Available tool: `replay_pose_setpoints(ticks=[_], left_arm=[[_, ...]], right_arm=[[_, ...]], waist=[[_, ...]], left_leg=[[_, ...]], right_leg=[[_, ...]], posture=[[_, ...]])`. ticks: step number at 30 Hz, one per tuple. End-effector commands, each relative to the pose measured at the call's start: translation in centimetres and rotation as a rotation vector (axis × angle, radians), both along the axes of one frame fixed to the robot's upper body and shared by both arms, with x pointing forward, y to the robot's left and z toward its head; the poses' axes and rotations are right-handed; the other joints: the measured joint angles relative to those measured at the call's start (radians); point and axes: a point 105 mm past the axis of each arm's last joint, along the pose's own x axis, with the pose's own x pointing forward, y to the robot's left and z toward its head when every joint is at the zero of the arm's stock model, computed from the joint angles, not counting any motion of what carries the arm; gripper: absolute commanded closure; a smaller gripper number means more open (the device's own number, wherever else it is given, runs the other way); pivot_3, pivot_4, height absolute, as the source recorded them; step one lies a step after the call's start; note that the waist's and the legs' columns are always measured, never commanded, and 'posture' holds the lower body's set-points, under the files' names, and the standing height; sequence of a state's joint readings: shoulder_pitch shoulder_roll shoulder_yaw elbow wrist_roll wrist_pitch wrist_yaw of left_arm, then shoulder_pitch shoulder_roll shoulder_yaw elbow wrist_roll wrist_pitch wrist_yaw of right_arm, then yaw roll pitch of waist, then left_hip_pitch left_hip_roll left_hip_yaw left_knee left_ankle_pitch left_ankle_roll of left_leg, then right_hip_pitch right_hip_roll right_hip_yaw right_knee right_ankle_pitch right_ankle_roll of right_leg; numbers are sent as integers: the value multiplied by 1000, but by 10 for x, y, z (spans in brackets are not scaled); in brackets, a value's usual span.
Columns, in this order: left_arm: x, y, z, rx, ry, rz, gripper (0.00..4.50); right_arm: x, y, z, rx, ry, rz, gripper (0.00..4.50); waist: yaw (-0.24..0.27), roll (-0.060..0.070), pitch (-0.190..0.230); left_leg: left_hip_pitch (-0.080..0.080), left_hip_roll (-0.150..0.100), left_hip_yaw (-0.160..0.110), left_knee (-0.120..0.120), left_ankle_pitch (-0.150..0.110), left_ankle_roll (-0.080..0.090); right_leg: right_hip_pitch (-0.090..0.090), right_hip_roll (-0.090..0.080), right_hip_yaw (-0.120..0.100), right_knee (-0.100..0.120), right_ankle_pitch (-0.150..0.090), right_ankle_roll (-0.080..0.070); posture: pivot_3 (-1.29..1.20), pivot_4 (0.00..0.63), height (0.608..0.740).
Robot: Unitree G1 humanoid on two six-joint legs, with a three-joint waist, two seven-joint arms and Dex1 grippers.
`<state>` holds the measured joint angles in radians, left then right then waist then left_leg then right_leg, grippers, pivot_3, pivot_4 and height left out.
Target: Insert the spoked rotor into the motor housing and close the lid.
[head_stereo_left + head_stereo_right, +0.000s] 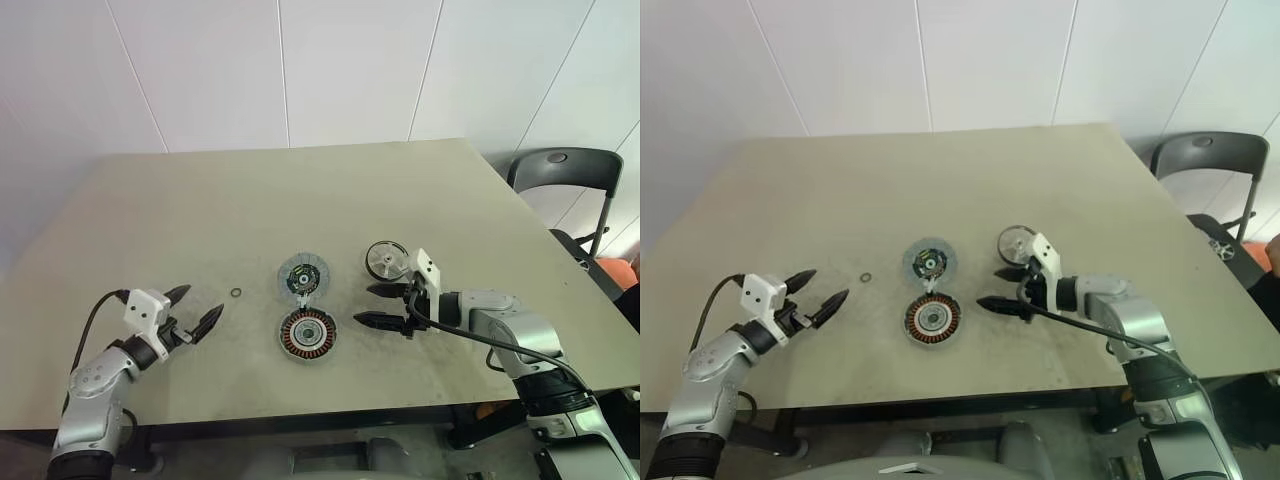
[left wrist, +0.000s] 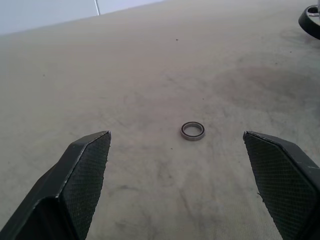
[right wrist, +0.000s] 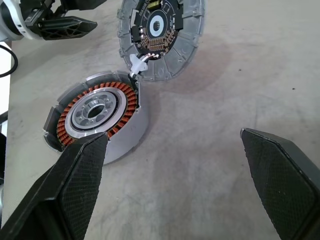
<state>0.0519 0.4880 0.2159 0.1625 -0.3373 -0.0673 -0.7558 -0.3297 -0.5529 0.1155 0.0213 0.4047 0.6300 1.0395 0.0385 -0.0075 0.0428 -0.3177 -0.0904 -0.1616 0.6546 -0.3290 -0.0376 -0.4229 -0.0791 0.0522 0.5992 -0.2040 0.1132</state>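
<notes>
The motor housing [image 1: 307, 335], a dark-rimmed disc with copper windings and a silvery hub, lies near the table's front edge. Just behind it lies the lid [image 1: 302, 274], a grey disc with a black centre, joined to the housing [image 3: 97, 107] by a short white cable. The spoked rotor [image 1: 386, 258] rests flat to the right of the lid. My right gripper [image 1: 364, 305] hovers open between rotor and housing, pointing left at the housing, with nothing between its fingers. My left gripper [image 1: 200, 307] is open over the table's front left, apart from all three parts.
A small metal ring [image 1: 235, 293] lies on the table just ahead of my left gripper [image 2: 175, 136]. A dark chair [image 1: 565, 170] stands off the table's right side. The table's front edge [image 1: 300, 412] runs close below the housing.
</notes>
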Motion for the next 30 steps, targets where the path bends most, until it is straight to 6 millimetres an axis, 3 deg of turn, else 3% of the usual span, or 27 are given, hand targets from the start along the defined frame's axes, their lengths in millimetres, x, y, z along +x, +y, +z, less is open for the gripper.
replay_pose_setpoints(ticks=[1,7,22,30], left_arm=[[10,-10,10,11,-25,-41,0],[17,-19,9,7,16,-73,0],[37,-15,2,71,114,11,0],[39,-30,-1,78,112,-53,0]], right_arm=[[1,4,10,11,-43,20,40],[0,5,8,8,-44,10,40],[3,10,15,30,-75,-5,40],[4,11,15,33,-79,-14,40]], waist=[[3,0,0],[0,0,0],[0,0,0],[0,0,0]], left_leg=[[0,0,0,1,0,0],[0,0,0,1,0,0],[0,0,0,3,0,0],[-1,0,0,3,0,0]], right_leg=[[0,0,0,0,0,0],[0,0,0,0,1,0],[0,0,0,0,1,0],[0,0,0,0,1,0]], posture=[[0,0,740],[0,0,740],[0,0,740],[0,0,740]])
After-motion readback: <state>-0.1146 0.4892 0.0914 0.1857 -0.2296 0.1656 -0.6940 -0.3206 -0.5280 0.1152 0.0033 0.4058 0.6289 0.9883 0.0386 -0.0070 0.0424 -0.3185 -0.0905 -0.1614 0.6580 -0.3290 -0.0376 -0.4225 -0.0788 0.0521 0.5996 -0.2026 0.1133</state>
